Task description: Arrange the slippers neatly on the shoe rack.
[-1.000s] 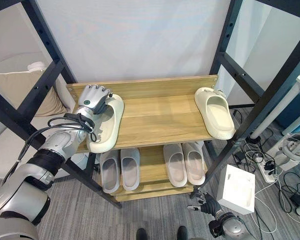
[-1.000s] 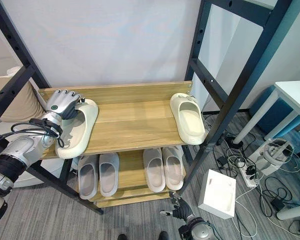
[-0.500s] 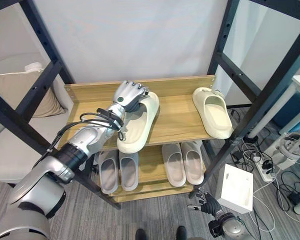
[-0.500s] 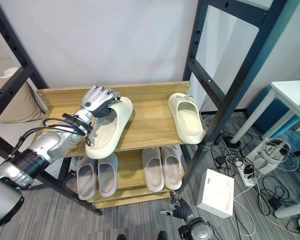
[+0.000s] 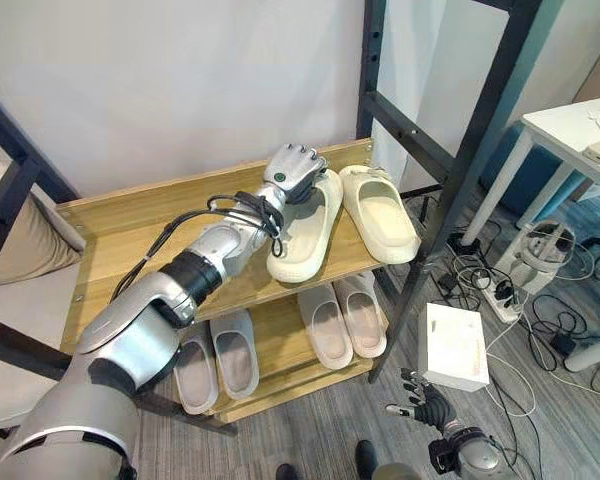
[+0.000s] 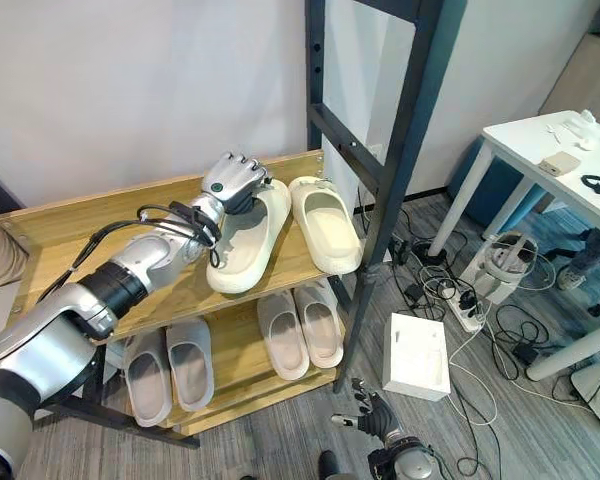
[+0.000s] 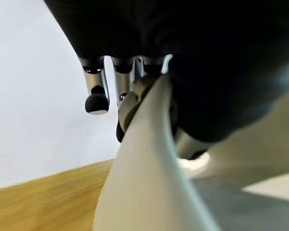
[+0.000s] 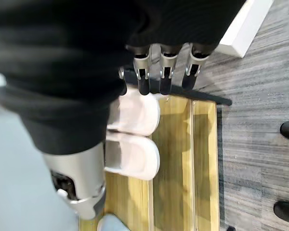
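Note:
On the shoe rack's wooden top shelf [image 5: 130, 230], my left hand [image 5: 295, 172] is shut on the toe end of a cream slipper [image 5: 305, 228]. That slipper lies slightly angled, close beside a second cream slipper [image 5: 380, 208] at the shelf's right end, both heels toward me. In the left wrist view the fingers [image 7: 96, 102] curl over the slipper's rim [image 7: 149, 183]. My right hand [image 5: 427, 405] hangs low near the floor, open, fingers [image 8: 166, 72] straight.
The lower shelf holds two pairs of pale grey slippers [image 5: 220, 355] [image 5: 345, 318]. A black frame post [image 5: 450, 200] stands just right of the rack. A white box [image 5: 452, 345] sits on the floor, with cables and a power strip [image 5: 500, 290] beyond. A white table [image 5: 570, 125] is at the right.
My left hand has carried the cream slipper from the shelf's left end rightward to just beside the other cream slipper. The camera has swung right as well. The right hand stays low.

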